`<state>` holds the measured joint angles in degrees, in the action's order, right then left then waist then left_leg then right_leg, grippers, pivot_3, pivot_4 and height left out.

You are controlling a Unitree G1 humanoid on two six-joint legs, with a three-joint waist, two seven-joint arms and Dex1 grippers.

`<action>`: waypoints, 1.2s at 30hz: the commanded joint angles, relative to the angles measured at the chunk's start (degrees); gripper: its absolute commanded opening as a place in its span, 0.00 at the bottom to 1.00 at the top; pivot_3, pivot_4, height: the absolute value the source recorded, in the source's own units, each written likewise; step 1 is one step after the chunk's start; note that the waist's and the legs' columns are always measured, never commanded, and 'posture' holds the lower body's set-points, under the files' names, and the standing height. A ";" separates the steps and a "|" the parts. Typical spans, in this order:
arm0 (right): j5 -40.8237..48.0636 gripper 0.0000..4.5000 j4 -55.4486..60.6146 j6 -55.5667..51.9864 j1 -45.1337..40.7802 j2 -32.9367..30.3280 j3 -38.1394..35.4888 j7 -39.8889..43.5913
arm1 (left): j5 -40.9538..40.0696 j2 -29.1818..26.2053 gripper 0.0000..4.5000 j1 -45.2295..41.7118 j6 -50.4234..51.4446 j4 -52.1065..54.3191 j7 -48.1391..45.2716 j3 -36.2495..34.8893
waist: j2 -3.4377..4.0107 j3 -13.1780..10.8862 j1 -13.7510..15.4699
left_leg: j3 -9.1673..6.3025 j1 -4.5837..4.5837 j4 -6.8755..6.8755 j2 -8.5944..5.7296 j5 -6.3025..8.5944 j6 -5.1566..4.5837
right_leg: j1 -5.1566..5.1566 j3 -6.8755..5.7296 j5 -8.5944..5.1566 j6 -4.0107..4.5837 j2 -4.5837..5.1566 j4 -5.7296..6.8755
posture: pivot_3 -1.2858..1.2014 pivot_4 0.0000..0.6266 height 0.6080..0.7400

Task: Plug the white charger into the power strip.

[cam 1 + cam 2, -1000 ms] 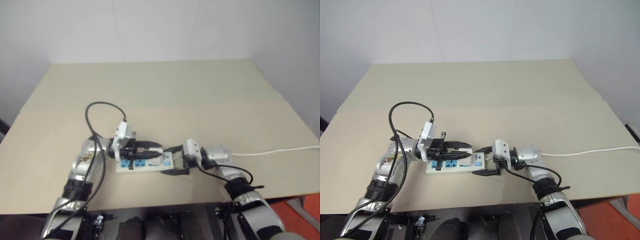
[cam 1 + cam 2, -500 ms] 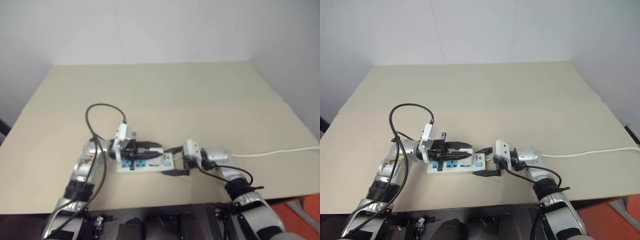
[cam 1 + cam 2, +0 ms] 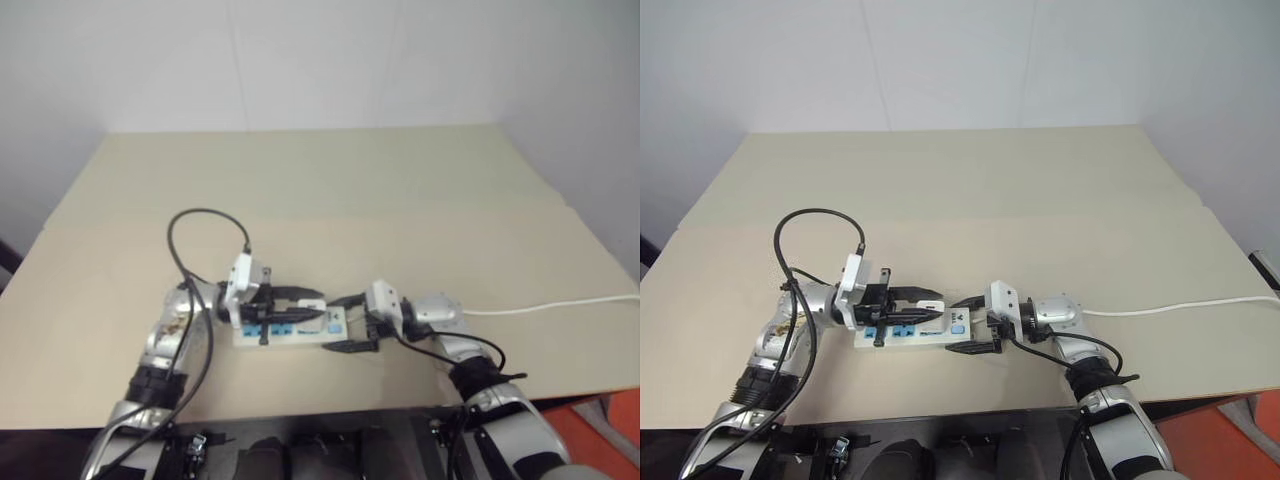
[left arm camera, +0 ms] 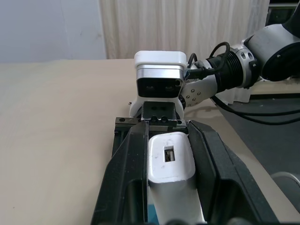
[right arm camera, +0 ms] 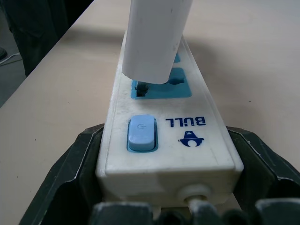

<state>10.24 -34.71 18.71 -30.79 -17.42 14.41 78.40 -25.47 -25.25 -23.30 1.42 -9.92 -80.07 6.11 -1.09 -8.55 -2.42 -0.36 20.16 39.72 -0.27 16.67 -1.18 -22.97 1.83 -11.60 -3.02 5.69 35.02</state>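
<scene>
The power strip [image 3: 902,339] lies flat near the table's front edge, a long white bar with blue sockets and a blue switch [image 5: 140,133]. My right gripper [image 3: 968,324] is shut on its switch end, one black finger along each side. My left gripper [image 3: 930,298] reaches in level from the left and is shut on the white charger [image 4: 169,161]. In the right wrist view the charger [image 5: 154,35] stands slightly tilted over the blue socket [image 5: 176,89] nearest the switch. Its underside sits just above the socket face, with a dark prong at the slot.
The strip's white cord [image 3: 1180,305] runs right across the table and off its edge. A black cable [image 3: 810,215] loops up from my left arm. The tan tabletop [image 3: 1020,200] stretches wide behind the strip, with a pale wall beyond it.
The picture has shifted slightly with the camera. Both grippers, the charger and the strip keep their places.
</scene>
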 commanded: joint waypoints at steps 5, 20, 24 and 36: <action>-3.15 0.76 -1.87 0.92 1.26 -0.44 2.82 0.88 | 3.61 -2.81 0.22 3.42 0.15 -3.60 0.39 1.20 | 0.11 0.55 -0.01 | 0.08 -0.03 -0.03 0.10 0.05 -0.08 | 0.00 0.06 -0.04 0.06 -0.11 -0.03 | 0.52 0.24 1.00; -3.02 0.76 -1.94 1.62 1.37 -0.40 3.17 0.45 | 4.35 -4.04 0.22 4.14 -1.27 -2.52 0.36 2.81 | 0.05 0.62 -0.01 | 0.33 -0.34 -0.39 0.16 0.10 -0.15 | -0.01 0.33 -0.13 0.22 -0.21 -0.04 | 0.52 0.24 1.00; -2.98 0.76 -1.82 1.60 1.50 -0.41 3.17 0.38 | 5.53 -4.60 0.22 5.16 -2.67 -2.33 0.99 3.31 | 0.03 0.63 -0.01 | 0.35 -0.39 -0.46 0.17 0.10 -0.15 | 0.00 0.37 -0.16 0.26 -0.21 -0.05 | 0.52 0.24 1.00; -2.67 0.76 -1.90 1.92 1.55 -0.49 3.36 0.49 | 6.55 -5.01 0.22 8.91 -5.79 -2.77 3.96 4.13 | 0.01 0.66 0.00 | 0.38 -1.01 -0.88 0.21 0.13 -0.16 | 0.51 0.37 -0.35 0.44 -0.20 -0.15 | 0.52 0.24 1.00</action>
<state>10.15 -35.58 19.93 -30.53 -17.02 15.97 77.49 -24.07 -28.11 -17.09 -5.32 -8.18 -76.49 8.34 -1.08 -7.89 -2.42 0.02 19.16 38.84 -0.06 16.80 -1.34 -22.45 2.20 -11.95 -2.58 5.49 34.87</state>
